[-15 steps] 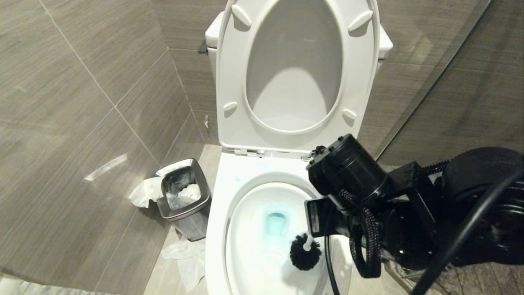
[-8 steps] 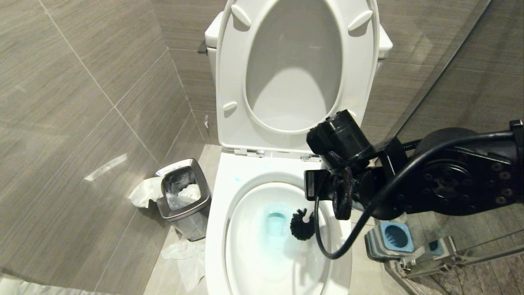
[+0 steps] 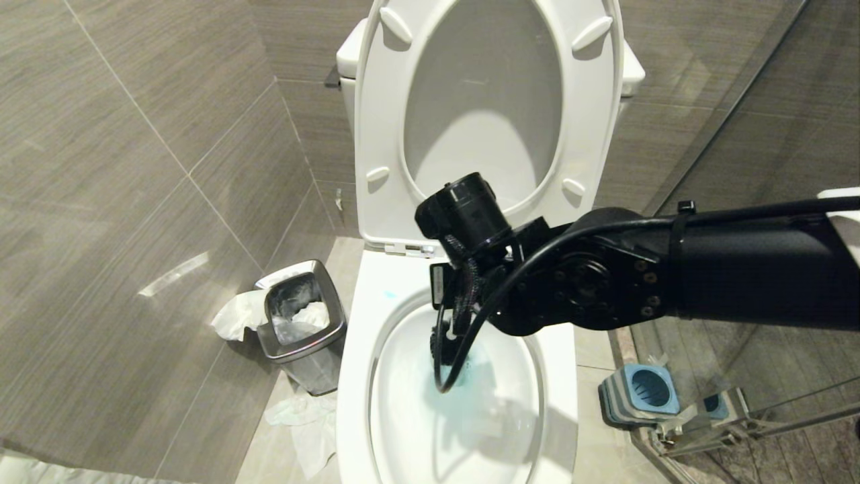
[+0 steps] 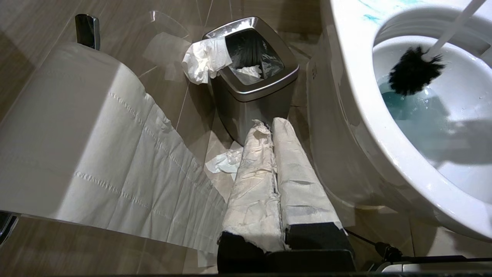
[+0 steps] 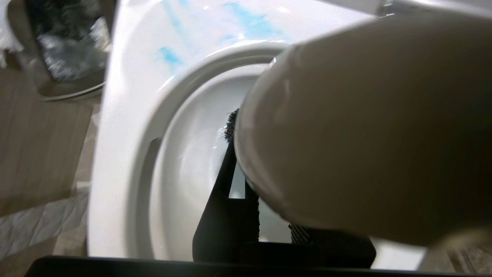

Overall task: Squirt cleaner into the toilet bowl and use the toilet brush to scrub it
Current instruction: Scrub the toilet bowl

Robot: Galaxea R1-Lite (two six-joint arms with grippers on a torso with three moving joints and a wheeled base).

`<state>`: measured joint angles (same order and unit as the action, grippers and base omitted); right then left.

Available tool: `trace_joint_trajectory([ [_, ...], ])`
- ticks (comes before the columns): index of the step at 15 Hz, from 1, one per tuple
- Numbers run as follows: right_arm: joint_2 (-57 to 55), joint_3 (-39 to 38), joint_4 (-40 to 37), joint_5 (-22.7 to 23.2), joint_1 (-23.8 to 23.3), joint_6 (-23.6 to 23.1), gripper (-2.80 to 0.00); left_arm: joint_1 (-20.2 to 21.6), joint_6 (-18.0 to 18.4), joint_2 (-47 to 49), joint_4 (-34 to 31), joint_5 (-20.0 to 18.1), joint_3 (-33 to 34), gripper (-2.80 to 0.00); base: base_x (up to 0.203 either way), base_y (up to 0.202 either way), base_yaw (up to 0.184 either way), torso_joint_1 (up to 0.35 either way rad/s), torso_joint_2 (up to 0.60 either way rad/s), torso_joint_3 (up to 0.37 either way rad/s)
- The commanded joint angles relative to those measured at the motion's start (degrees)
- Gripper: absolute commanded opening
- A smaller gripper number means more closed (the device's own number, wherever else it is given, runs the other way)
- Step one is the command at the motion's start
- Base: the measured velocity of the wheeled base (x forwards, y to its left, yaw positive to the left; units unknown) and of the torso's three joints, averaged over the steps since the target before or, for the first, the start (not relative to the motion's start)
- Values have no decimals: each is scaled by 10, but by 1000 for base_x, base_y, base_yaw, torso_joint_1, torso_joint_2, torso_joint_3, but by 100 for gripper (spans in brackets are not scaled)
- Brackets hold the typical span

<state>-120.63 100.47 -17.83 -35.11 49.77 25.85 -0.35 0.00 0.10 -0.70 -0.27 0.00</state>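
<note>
My right arm reaches in from the right edge of the head view, stretched nearly level across the bowl [image 3: 557, 376], its wrist bent downward over the back rim below the raised seat [image 3: 376, 134]. The right gripper [image 5: 246, 169] points down into the basin, fingers drawn narrow on the brush [image 4: 413, 71] handle, whose rounded pale end fills most of the right wrist view. From the left wrist view, the black bristle head sits low inside the basin, at the edge of the cleaner [image 4: 407, 111], which tints the water turquoise; the white handle slants up and away from it. Thin blue smears also mark the flat rim at the back-left of the bowl. My left gripper [image 4: 275, 161] hangs parked low beside the bowl's left side, its two paper-wrapped fingers pressed together with nothing between them, pointing toward the steel bin [image 4: 251, 82]. A loose strip of toilet paper [image 4: 115, 154] hangs next to it. The blue holder [image 3: 638, 390] stands on the floor right of the bowl.
</note>
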Motion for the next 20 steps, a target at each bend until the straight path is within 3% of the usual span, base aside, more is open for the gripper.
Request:
trace_joint_trajectory([
  [1,-27,9,-2,-3,37,3,-280,0,0,0,0,0,0,-280,0,0,0,0,0,0],
  [7,67,-107,-2,-11,104,24,-280,0,0,0,0,0,0,-280,0,0,0,0,0,0],
  [12,176,-278,0,-14,109,56,-280,0,0,0,0,0,0,-280,0,0,0,0,0,0],
  [16,216,-317,1,-21,68,77,-280,0,0,0,0,0,0,-280,0,0,0,0,0,0],
  [20,206,-311,4,-20,-16,66,-280,0,0,0,0,0,0,-280,0,0,0,0,0,0],
])
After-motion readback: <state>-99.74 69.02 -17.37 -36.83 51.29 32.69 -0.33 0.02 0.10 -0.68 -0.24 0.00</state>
